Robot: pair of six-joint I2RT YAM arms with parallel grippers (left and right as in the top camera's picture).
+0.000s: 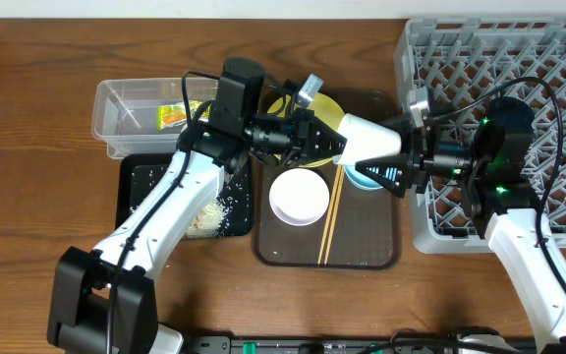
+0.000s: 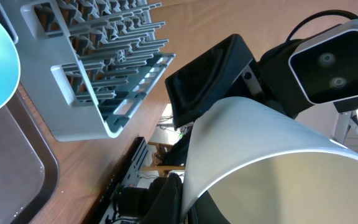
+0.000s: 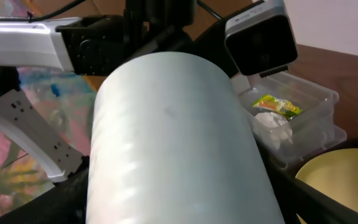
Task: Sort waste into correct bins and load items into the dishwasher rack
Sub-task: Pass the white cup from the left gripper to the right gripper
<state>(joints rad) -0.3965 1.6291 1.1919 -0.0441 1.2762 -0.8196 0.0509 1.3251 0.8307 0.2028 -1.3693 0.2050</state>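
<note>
The small white cup (image 1: 369, 136) hangs in the air between my two grippers, above the brown serving tray (image 1: 376, 236). My left gripper (image 1: 337, 146) is shut on the cup's rim, one finger inside it, as the left wrist view shows (image 2: 185, 193). My right gripper (image 1: 393, 157) has its jaws on both sides of the cup's body (image 3: 173, 143). The yellow plate (image 1: 327, 108), light blue bowl (image 1: 362, 180), white bowl (image 1: 298, 197) and chopsticks (image 1: 332, 216) lie on the tray. The grey dishwasher rack (image 1: 558, 59) stands at the right.
The clear tub (image 1: 116, 108) at the back left holds the green-yellow wrapper (image 1: 172, 116) and white tissue (image 3: 272, 121). The black tray (image 1: 131, 197) in front of it holds rice scraps (image 1: 209, 218). The left arm reaches across both bins.
</note>
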